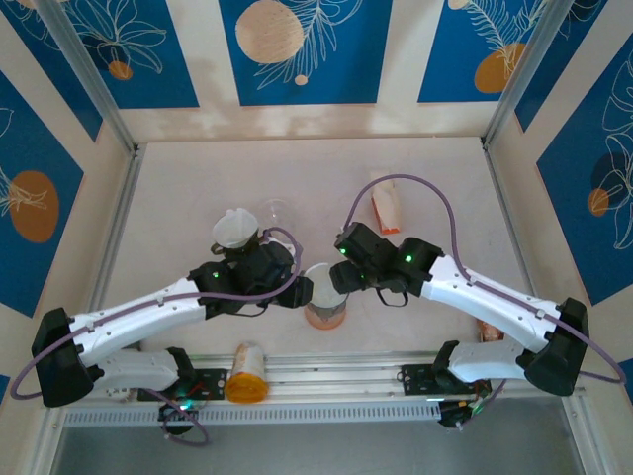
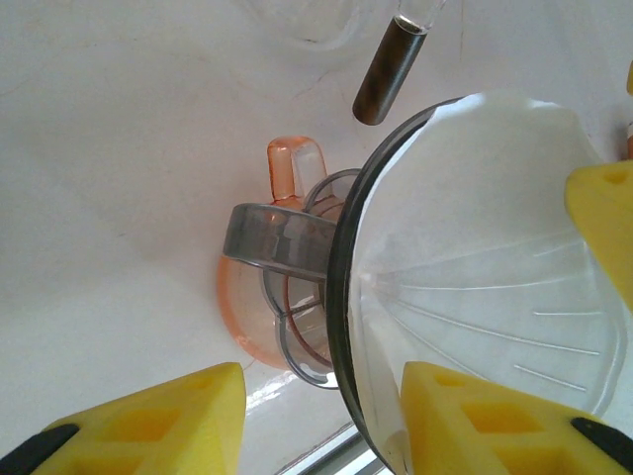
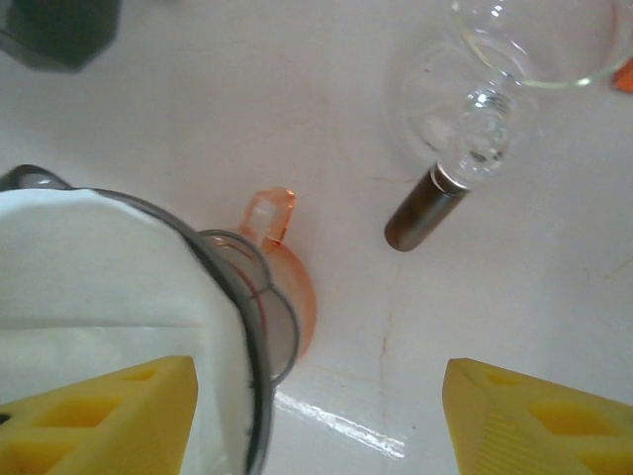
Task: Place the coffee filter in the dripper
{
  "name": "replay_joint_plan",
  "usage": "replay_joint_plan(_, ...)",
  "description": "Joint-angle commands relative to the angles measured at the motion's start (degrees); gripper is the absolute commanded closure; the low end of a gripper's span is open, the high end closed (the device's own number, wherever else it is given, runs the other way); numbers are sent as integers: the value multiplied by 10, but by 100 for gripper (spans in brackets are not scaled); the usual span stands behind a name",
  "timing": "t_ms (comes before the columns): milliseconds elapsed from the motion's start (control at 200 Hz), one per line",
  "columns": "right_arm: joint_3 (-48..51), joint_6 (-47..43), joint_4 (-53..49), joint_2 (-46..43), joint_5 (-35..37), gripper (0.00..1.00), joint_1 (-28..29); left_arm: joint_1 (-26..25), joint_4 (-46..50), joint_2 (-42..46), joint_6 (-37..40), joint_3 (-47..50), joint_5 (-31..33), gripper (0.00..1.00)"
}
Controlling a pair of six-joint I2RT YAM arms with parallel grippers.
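On top of the orange cup (image 1: 324, 317) sits the dripper (image 2: 344, 297), and the white coffee filter (image 2: 485, 168) lies inside it. From the left of the cup, the left tool (image 2: 321, 396) reaches in with its two yellow fingers apart. One finger is outside the dripper, by the cup's side. The other is over the filter, so the grey rim runs between them. Neither finger looks to be pressing on the rim, and the tool holds nothing.

From the right of the cup, the right tool (image 3: 318, 381) is spread wide and holds nothing too. One of its fingers hangs over the filter and the other over the bare counter (image 3: 198, 119) beside the cup. Past the cup, farther from the arms, a glass jug (image 3: 485, 119) with a brown handle rests on the counter.
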State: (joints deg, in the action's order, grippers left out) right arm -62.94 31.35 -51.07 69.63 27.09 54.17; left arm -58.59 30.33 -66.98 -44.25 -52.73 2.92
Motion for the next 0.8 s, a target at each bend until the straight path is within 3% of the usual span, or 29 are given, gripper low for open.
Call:
replay_joint_plan(0,17,21,-24,-10,15,34,-10,7,-6,-2,-5,6,-12,54)
replay_joint_plan(435,7,24,-5,-52,17,31,-1,7,-3,1,-6,4,-8,54)
replay_joint_plan(795,29,50,7,-117,27,31,-6,7,-9,13,-8,3,-7,45)
